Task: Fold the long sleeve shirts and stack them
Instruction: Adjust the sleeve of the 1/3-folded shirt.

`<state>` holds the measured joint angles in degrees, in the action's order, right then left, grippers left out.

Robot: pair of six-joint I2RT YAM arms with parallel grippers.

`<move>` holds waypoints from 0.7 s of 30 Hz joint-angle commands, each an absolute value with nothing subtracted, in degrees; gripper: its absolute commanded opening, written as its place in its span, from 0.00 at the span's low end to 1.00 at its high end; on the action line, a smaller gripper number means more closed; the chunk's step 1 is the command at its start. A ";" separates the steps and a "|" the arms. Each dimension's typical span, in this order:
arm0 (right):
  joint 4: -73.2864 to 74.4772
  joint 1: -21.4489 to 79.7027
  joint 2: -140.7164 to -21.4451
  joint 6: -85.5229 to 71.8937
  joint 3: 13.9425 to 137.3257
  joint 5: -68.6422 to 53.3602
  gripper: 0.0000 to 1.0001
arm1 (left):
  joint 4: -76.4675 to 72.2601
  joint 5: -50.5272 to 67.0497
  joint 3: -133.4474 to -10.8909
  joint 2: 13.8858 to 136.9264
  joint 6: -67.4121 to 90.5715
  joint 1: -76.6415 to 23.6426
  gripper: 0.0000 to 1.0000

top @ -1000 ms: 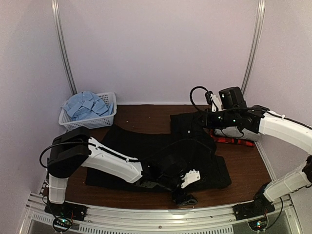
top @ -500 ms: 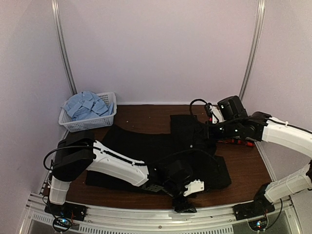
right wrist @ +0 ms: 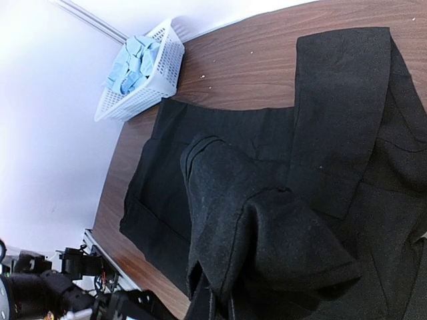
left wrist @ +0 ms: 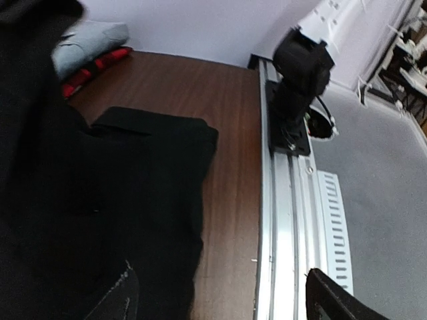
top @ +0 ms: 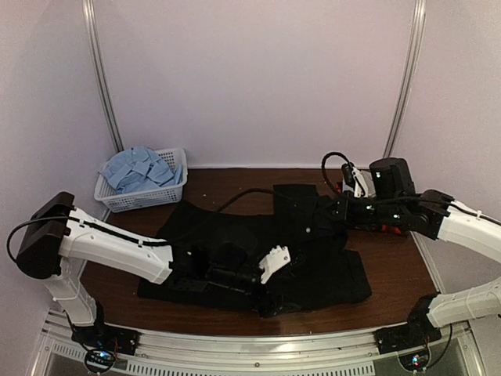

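The black shirt (top: pixel 235 243) lies spread across the table, partly folded. My right gripper (right wrist: pixel 230 308) is shut on a fold of its sleeve cloth and holds it raised over the shirt's right half; it shows in the top view (top: pixel 327 211) too. My left gripper (left wrist: pixel 223 303) is open and empty, low over the shirt's front edge by the rail; it also shows in the top view (top: pixel 270 301). The grey shirt (left wrist: pixel 90 40) lies folded on the red-and-black plaid shirt (left wrist: pixel 93 67) at the far right. The light blue shirt (top: pixel 139 168) is bunched in the basket.
The white mesh basket (top: pixel 176 188) stands at the back left, also in the right wrist view (right wrist: pixel 167 70). The metal rail (left wrist: pixel 287 220) runs along the table's front edge, with the right arm's base (left wrist: pixel 297 87) on it. Bare wood (left wrist: pixel 230 133) shows between shirt and rail.
My left arm has swung its elbow out to the left and drawn its gripper back left along the shirt's front. My right gripper has shifted a little right and lower with the sleeve.
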<state>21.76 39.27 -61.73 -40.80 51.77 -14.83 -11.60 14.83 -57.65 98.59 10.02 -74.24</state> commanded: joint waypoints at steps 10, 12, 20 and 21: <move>6.80 43.29 -60.74 -48.09 46.41 -18.24 0.00 | -27.25 26.80 -51.57 95.25 37.84 -57.92 0.88; 6.04 43.61 -60.73 -48.23 46.20 -18.44 0.00 | -29.33 30.23 -51.29 96.38 40.69 -56.16 0.88; 3.81 44.34 -60.77 -48.81 44.86 -18.78 0.00 | -38.91 40.48 -53.04 101.12 45.81 -54.94 0.86; 3.56 44.44 -60.74 -48.86 44.76 -18.88 0.00 | -39.13 41.04 -53.53 101.61 45.96 -54.84 0.84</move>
